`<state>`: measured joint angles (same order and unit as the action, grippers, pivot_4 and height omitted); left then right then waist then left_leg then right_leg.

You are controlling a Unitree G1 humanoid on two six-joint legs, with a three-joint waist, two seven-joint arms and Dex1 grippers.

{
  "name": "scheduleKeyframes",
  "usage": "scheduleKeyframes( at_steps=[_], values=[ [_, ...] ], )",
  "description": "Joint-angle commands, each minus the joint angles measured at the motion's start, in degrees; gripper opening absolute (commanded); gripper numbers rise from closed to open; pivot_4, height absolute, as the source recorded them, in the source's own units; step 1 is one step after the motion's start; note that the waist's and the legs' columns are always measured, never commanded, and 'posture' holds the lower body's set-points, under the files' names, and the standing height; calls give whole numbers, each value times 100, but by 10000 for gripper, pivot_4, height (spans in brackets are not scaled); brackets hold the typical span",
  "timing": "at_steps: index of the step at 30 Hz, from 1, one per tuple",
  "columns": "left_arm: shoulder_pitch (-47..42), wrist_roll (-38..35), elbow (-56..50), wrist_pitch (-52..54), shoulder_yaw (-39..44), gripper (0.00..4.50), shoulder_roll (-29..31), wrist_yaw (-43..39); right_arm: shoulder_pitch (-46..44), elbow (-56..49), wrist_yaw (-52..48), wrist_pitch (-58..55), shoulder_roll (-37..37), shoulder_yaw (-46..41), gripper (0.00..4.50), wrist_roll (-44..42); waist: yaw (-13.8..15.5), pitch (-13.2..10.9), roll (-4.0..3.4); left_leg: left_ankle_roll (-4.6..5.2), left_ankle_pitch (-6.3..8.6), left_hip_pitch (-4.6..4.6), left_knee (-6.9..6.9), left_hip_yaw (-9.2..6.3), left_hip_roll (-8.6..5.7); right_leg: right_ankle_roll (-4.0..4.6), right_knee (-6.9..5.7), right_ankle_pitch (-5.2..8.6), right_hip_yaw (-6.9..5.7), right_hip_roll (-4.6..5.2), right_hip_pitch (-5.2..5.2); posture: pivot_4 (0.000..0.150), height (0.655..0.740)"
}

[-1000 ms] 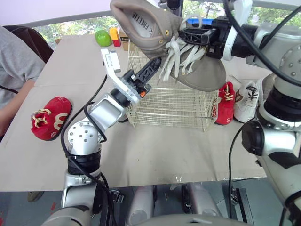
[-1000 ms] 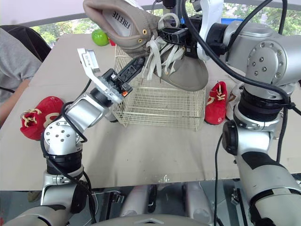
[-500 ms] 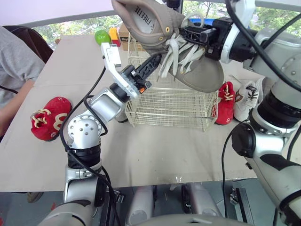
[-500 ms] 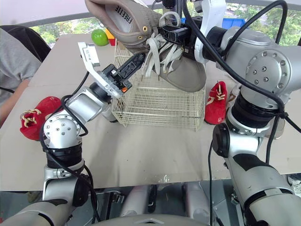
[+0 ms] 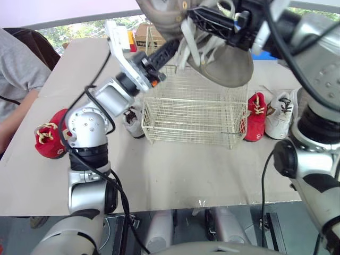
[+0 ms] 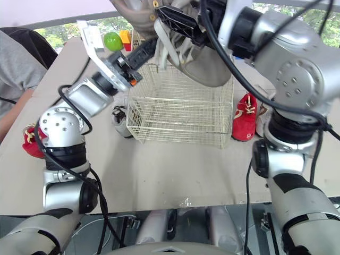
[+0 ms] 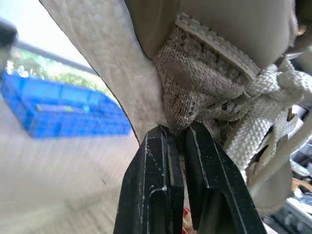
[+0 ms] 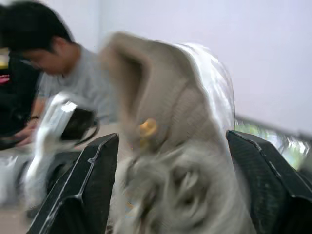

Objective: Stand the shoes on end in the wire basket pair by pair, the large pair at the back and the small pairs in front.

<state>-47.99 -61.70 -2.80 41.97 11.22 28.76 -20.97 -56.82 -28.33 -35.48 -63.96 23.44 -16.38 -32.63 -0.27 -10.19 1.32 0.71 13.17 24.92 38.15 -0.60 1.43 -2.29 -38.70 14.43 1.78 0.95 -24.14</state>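
The basket (image 5: 187,130) stands empty on the table (image 5: 180,175). The tan shoe (image 5: 228,64) hangs in the air above the basket's back half, toe down and tilted, white laces dangling toward the rim. I can read no writing on it.

The right gripper (image 8: 173,139) is letting go of the tan shoe from the basket's right: its fingers (image 8: 83,195) stand wide apart, with the laced upper between them. The left gripper (image 7: 176,127) reaches up from the basket's left. Its fingers (image 7: 153,195) are pinched almost together on a fold of the shoe's knit lining, just beside the laces.

A red shoe (image 5: 254,118) stands upright against the basket's right side. A white shoe (image 5: 279,114) lies just beyond it, farther from the basket. Another white shoe (image 5: 133,121) lies at the basket's front left corner. The other red shoe (image 5: 50,139) sits well to the basket's left, near a person in a grey shirt (image 5: 16,79). A green fruit (image 6: 111,40) sits behind the basket, to its left.
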Motion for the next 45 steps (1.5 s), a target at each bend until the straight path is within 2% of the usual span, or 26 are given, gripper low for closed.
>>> scheduleKeyframes(
  at_steps=[1, 5, 10, 16, 22, 23, 25, 36, 37, 40, 45],
  values=[
    [-602, 552, 443, -373, 192, 0, 372, -492, 745, -611, -348, 350, 333, -868, 34613, -739, -16, -17, -26, 0, 0, 3, -1, 8, -11, -3, 3, 2, 8, 11, -3, 1500, 7400],
    [-1211, 1399, 1232, -868, 79, 0, 708, -1071, 1602, -1058, -423, 415, 808, -1142, 34613, -1217, -44, -29, -36, 1, 0, 1, -2, 15, -17, -4, -6, 2, 28, 13, -13, 1500, 7400],
    [-2278, 2808, 2557, -2333, -419, 0, 1009, -2179, 3428, -1870, -675, 744, 1347, -1853, 34613, -1690, -25, -31, -31, 1, 0, -4, -16, 3, -12, -3, -5, 5, 10, 2, -10, 1500, 7400],
    [-2565, 4040, 3605, -3637, -923, 0, 1134, -3151, 4639, -2266, -460, 1364, 1485, -2116, 34613, -1930, -61, -31, -32, 2, 0, -19, -13, 28, -14, -7, -7, 6, 36, 4, -2, 1500, 7400],
    [-2201, 4550, 3810, -3860, -1163, 0, 1081, -3614, 4815, -2117, 3, 1885, 1430, -1898, 34613, -1932, -61, -32, -30, 2, 0, -15, -2, 27, -12, -8, -14, 7, 39, 0, -3, 1500, 7400],
    [-2101, 4581, 3783, -3773, -1174, 0, 1063, -3662, 4847, -2106, 37, 1961, 1439, -1835, 40525, -1898, -59, -32, -30, 2, 0, -15, -2, 26, -12, -8, -14, 7, 39, 0, -3, 1500, 7400],
    [-2004, 4631, 3745, -3682, -1168, 0, 1043, -3732, 4904, -2105, 95, 2090, 1460, -1760, 44673, -1909, -55, -32, -30, 2, 0, -13, -1, 24, -12, -8, -14, 6, 37, 0, -3, 1500, 7400],
    [-1819, 5048, 3547, -3481, -1337, 0, 1026, -3887, 5793, -2188, -151, 2849, 1557, -1340, 44673, -1664, -48, -32, -27, 3, 0, -20, 16, 17, -12, -13, -19, 9, 33, 0, 11, 1500, 7400],
    [-1806, 5062, 3514, -3415, -1352, 4561, 1042, -3935, 5814, -2172, -143, 2895, 1561, -1276, 44996, -1625, -48, -32, -27, 3, 0, -20, 17, 17, -12, -13, -20, 9, 32, 0, 12, 1500, 7400],
    [-1759, 5086, 3461, -3188, -1295, 14416, 1082, -3944, 5808, -2115, -72, 2981, 1562, -1142, 45000, -1587, -48, -31, -27, 3, 0, -21, 18, 17, -12, -12, -21, 9, 33, 0, 14, 1500, 7400],
    [-1583, 5032, 3145, -2733, -1086, 38231, 1481, -4016, 5971, -1965, -82, 3036, 1663, -1128, 45000, -1515, -68, -30, -27, 3, 0, -25, 18, 18, -12, -12, -22, 9, 35, -1, 14, 1500, 7400]
  ],
)
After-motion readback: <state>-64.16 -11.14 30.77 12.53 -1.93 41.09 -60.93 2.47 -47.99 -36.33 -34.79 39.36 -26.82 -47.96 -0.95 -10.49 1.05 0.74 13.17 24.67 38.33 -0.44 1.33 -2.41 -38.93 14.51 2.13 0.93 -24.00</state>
